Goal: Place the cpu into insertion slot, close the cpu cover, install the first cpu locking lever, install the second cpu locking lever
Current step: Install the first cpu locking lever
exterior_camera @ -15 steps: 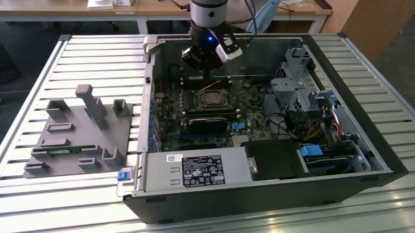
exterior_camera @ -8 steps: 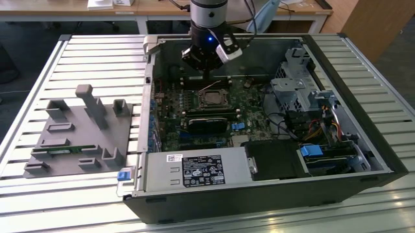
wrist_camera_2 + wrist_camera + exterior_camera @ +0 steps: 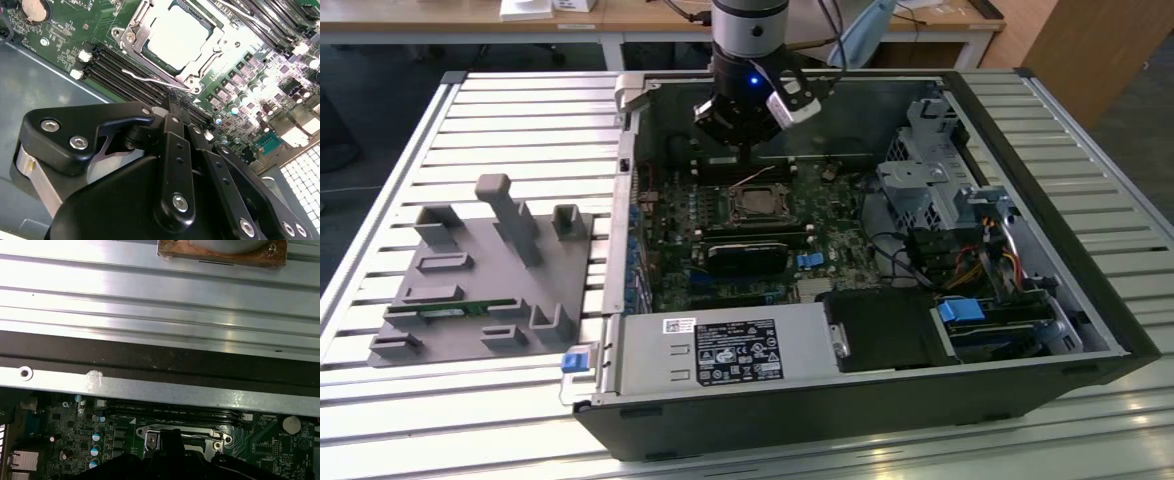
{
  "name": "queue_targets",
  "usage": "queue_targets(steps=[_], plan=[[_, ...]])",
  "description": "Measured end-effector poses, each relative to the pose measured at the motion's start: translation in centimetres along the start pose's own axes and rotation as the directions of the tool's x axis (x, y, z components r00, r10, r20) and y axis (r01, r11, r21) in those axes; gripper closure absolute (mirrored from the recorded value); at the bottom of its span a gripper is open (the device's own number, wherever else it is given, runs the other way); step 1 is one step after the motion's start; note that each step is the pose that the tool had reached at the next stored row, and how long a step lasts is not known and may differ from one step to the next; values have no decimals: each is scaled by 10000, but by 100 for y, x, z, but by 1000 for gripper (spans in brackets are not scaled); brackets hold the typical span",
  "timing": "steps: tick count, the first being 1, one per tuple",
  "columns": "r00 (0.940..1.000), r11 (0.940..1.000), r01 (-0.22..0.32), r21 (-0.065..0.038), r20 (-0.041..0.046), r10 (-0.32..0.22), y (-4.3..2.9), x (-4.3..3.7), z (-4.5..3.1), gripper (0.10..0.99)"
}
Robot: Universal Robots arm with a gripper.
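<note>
Field notes, second wrist view. My gripper [image 3: 176, 101] sits in the near ground on its black linkage, fingertips [image 3: 171, 107] drawn together with nothing seen between them. The tips hang over the long black memory slots [image 3: 115, 70], just beside the bent end of a thin wire locking lever [image 3: 145, 78] that stands up at an angle from the socket's near edge.

Beyond them the cpu [image 3: 177, 34], pale metallic face up, is seated in the insertion slot [image 3: 146, 50]. The cpu cover [image 3: 134, 35], a silver frame, lies down around it. Green motherboard [image 3: 65, 35] runs beneath. There is a coin cell [image 3: 32, 6] near one corner and a grey case panel [image 3: 45, 85] alongside the board.
</note>
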State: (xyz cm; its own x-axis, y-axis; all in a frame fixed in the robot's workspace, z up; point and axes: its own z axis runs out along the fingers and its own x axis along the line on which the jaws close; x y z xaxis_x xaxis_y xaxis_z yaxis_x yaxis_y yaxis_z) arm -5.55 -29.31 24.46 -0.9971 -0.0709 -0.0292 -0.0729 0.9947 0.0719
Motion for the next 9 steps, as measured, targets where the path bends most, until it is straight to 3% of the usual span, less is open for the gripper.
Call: queue_targets(steps=[5,9], plan=[[10000,10000,11,-1,2,-11,0,0,7,965],[9994,9994,360,-9,-24,-360,-1,0,19,965]])
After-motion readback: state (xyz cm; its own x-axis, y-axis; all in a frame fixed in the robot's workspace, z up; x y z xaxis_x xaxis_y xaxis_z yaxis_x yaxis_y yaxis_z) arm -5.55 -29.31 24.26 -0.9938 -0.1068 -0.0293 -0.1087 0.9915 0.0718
